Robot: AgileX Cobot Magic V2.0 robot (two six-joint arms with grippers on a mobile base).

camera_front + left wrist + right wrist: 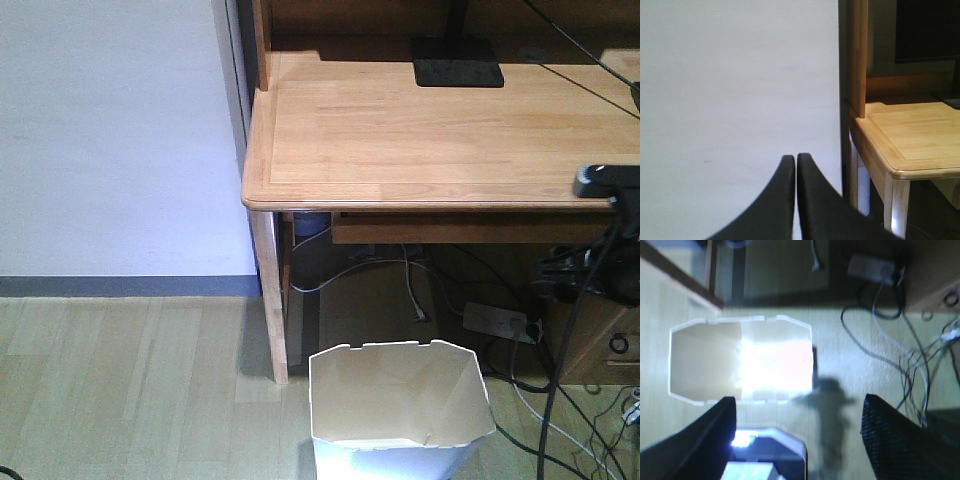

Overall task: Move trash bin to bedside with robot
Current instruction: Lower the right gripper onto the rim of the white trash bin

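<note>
The white trash bin (400,405) stands on the wood floor in front of the desk, its mouth open and its inside cream and bare. From above, the right wrist view shows the trash bin (705,362) half washed out by glare. My right gripper (799,399) hangs open above the floor, just off the bin's near right corner, with nothing between its fingers. The right arm (612,195) shows at the front view's right edge. My left gripper (796,158) is shut on nothing and faces a white wall. The bedside is out of view.
A light wooden desk (420,130) with a black monitor foot (458,62) stands behind the bin, its leg (272,300) close to the bin's left. Cables and a power strip (495,322) lie under the desk. A white wall (110,130) is on the left.
</note>
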